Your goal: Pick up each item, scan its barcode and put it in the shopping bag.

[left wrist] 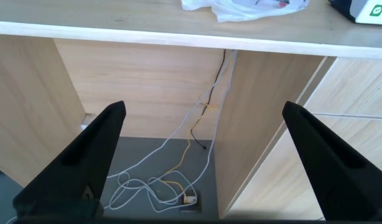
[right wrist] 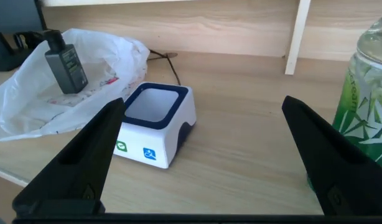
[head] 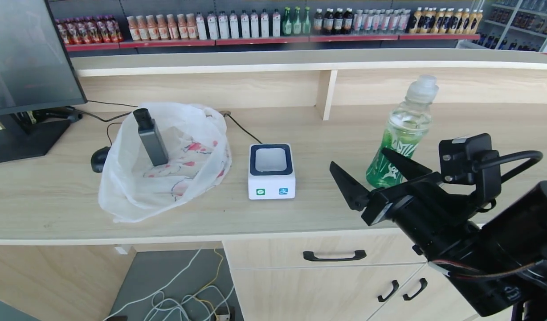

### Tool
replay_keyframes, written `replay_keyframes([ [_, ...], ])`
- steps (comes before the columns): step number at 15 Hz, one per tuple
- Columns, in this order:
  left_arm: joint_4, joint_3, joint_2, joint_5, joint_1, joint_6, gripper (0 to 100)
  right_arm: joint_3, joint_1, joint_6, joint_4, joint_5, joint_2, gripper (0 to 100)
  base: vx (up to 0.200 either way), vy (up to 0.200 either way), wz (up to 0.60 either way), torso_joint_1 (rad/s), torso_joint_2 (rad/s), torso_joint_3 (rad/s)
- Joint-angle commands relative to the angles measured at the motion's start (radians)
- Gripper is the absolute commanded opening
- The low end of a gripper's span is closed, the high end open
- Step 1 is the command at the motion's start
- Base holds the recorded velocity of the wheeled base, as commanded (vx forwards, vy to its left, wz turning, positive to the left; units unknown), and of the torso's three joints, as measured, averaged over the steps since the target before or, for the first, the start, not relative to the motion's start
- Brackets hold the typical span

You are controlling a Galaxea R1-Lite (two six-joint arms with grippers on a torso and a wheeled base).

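Note:
A clear bottle with a green leaf label (head: pixel 402 136) (right wrist: pixel 365 106) stands upright on the counter at the right. My right gripper (head: pixel 371 176) (right wrist: pixel 203 155) hovers open just in front and to the left of it, nothing between its fingers. The white barcode scanner (head: pixel 271 171) (right wrist: pixel 155 126) sits mid-counter. The white plastic shopping bag (head: pixel 166 165) (right wrist: pixel 29 99) lies open at the left with a grey pump bottle (head: pixel 151 137) (right wrist: pixel 65 62) standing in it. My left gripper (left wrist: pixel 203 155) is open above counter level, facing the gap under the counter.
A monitor (head: pixel 28 58) and a black mouse (head: pixel 99 159) sit at the far left. A raised wooden shelf with a divider (head: pixel 327 93) backs the counter. Drawers with black handles (head: pixel 335 256) and loose cables (left wrist: pixel 172 180) lie under the counter.

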Motion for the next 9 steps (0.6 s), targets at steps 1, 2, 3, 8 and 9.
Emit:
replay_keyframes([
  [1,-0.001,0.0,0.0,0.0,0.0,0.0,100,0.011,0.02,0.0,-0.001,0.0,-0.001,100,0.0,-0.2,0.0,0.002,0.01,-0.002],
  [2,0.001,0.0,0.0,0.0,0.0,0.001,100,0.014,0.025,0.0,-0.001,-0.002,-0.001,100,0.0,-0.2,0.0,0.002,-0.01,0.007],
  [3,-0.001,0.0,0.0,0.0,0.0,0.001,100,0.017,0.025,0.0,-0.001,-0.002,-0.002,100,0.0,-0.2,0.0,0.002,0.0,0.002],
  [8,-0.001,0.0,0.0,0.0,0.0,0.006,100,0.029,0.024,-0.001,0.001,-0.003,0.001,100,0.0,0.0,0.0,0.0,0.0,0.0],
  [9,-0.001,0.0,0.0,0.0,0.0,0.006,100,0.028,0.025,-0.001,0.001,-0.003,0.001,100,0.0,0.0,0.0,0.0,0.0,0.0],
])
